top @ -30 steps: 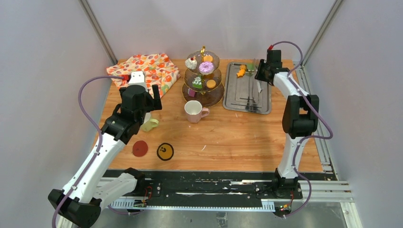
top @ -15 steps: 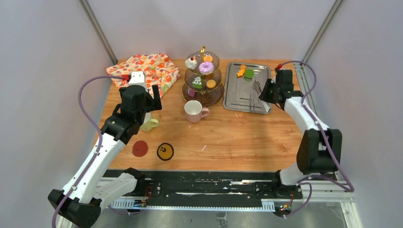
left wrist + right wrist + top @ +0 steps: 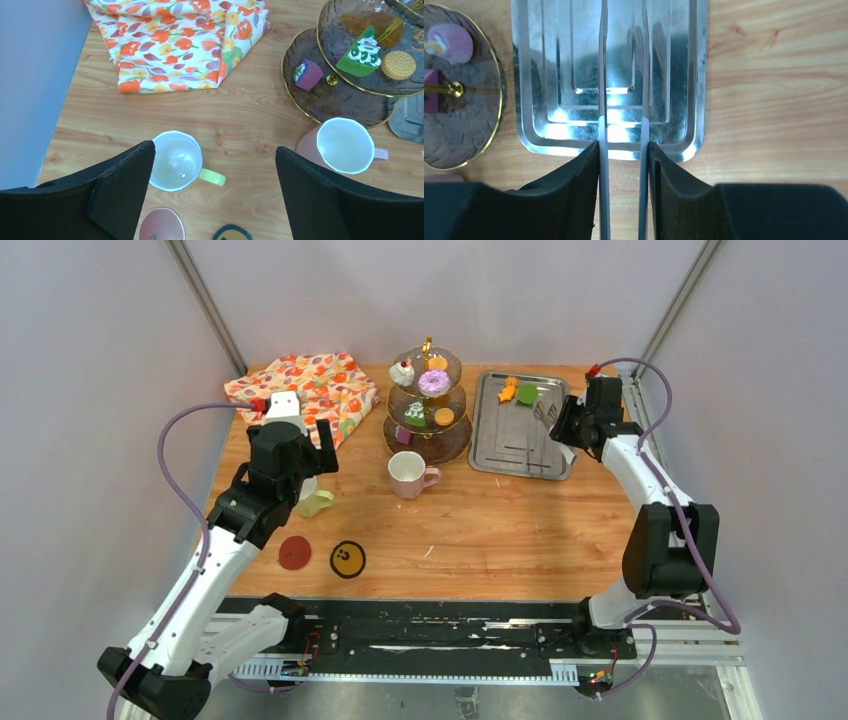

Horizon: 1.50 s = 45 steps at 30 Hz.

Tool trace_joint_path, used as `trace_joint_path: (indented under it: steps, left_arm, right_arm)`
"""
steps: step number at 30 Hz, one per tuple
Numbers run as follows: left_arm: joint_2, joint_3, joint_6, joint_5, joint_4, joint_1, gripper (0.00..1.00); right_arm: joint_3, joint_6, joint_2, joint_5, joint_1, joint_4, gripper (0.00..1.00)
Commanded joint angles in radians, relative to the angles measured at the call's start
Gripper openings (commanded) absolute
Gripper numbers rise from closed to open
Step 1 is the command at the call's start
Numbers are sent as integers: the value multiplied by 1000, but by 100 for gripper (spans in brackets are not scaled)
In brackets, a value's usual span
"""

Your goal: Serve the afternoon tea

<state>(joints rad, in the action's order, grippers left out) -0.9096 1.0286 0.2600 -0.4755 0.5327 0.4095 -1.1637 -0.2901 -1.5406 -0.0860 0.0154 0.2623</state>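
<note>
Gripping the metal tongs (image 3: 602,75), the right gripper (image 3: 623,155) pinches both arms, which point out over the steel tray (image 3: 679,75).
Left gripper (image 3: 214,150) hangs wide open, empty, above the yellow-green mug (image 3: 176,161), its handle pointing right toward the pink mug (image 3: 345,145).

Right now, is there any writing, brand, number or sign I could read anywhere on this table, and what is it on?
None can be read.
The black-rimmed yellow coaster carries a small face drawing, not letters.
The red coaster, the flower-print cloth, the pink mug, the yellow-green mug, the stand and the tray show no lettering.
</note>
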Motion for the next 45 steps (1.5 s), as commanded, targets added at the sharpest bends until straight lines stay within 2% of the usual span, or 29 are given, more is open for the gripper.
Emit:
trace_joint_path:
  steps: [1, 13, 25, 31, 45]
  left_arm:
    - [30, 6, 8, -12, 12, 2, 95]
    - [-8, 13, -10, -23, 1, 3, 95]
    - [-46, 21, -24, -47, -22, 2, 95]
    - [-46, -1, -20, -37, -43, 3, 95]
    - [-52, 3, -26, -16, -36, 2, 95]
  right_arm:
    - [-118, 33, -34, -34, -20, -21, 39]
    - [-358, 148, -238, -245, -101, 64, 39]
    - [-415, 289, -322, -329, -143, 98, 44]
    - [-474, 350, -382, -312, -147, 154, 44]
    - [-513, 315, -486, -350, -146, 122, 40]
